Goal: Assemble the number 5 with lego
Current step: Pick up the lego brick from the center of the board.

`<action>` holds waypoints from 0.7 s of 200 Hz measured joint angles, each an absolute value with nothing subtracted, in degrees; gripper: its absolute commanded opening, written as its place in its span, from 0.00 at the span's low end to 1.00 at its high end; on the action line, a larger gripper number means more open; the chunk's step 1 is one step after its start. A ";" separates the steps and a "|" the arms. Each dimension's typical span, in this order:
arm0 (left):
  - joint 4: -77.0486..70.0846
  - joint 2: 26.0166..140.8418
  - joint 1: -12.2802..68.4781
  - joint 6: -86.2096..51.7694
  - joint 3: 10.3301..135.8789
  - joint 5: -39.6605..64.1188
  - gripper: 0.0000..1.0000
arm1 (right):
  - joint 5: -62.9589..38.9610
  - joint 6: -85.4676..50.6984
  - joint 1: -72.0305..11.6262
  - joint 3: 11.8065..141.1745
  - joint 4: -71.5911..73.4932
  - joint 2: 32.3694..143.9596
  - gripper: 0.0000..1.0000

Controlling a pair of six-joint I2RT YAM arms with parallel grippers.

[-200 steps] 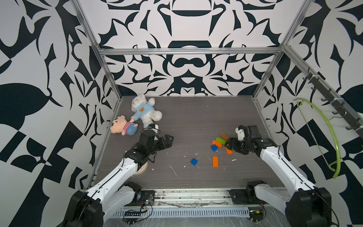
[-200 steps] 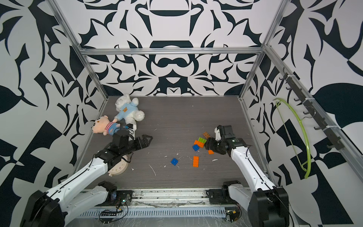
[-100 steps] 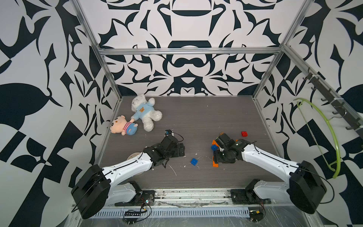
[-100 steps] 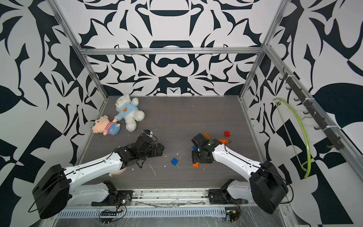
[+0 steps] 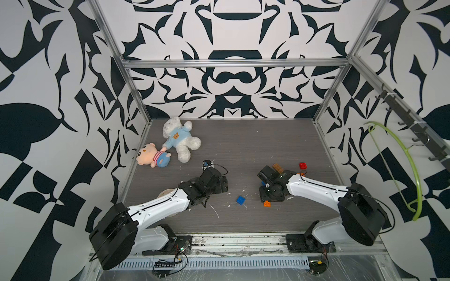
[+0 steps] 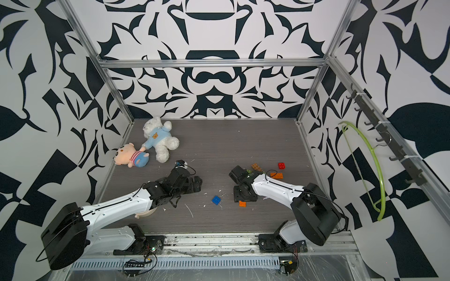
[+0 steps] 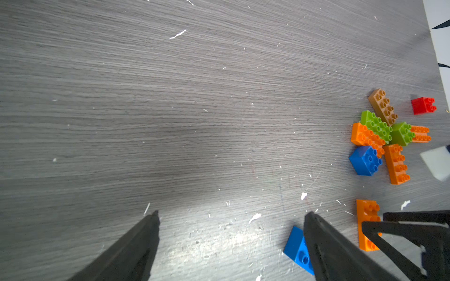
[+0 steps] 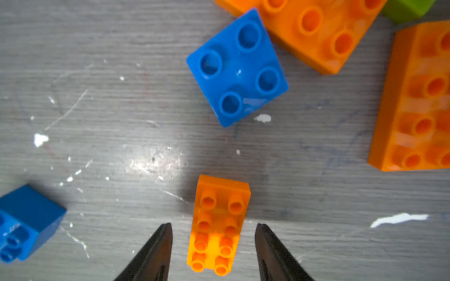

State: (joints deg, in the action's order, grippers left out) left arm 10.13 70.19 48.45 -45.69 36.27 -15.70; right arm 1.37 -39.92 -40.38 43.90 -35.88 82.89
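Right pincer (image 8: 213, 225) now astride orange brick (image 8: 220, 219)

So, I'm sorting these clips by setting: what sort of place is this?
Probably a robot test cell, not a home: black-and-white patterned walls on an aluminium frame box in a grey tabletop, with the left arm and right arm mounted on a rail along its front edge.

B&W leaf-pattern walls (image 5: 48, 73) on 3 sides w/ alu frame (image 5: 233, 63). Grey wood-grain floor (image 5: 243, 146), white flecks (image 5: 214, 210). Hook rail (image 5: 409, 118) on right wall; green hanger (image 5: 410, 159) on it.
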 measured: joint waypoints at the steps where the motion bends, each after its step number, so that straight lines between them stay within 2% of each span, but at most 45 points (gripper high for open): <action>1: 10.15 70.19 48.45 -45.69 36.29 -15.73 0.99 | 1.37 -39.99 -40.40 43.90 -35.88 82.96 0.60; 32: 10.33 70.19 48.45 -45.95 36.53 -15.97 0.99 | 1.39 -40.45 -40.93 43.90 -35.83 84.20 0.59; 88: 10.90 70.43 48.47 -46.02 37.30 -16.82 0.99 | 1.78 -40.80 -41.82 43.86 -36.18 85.45 0.49; 124: 11.29 71.46 48.47 -45.76 38.76 -17.15 0.99 | 1.87 -40.82 -41.89 43.83 -36.16 85.78 0.41; 140: 11.84 71.75 48.47 -45.87 38.79 -17.61 0.99 | 1.98 -40.47 -41.89 43.83 -36.10 85.76 0.34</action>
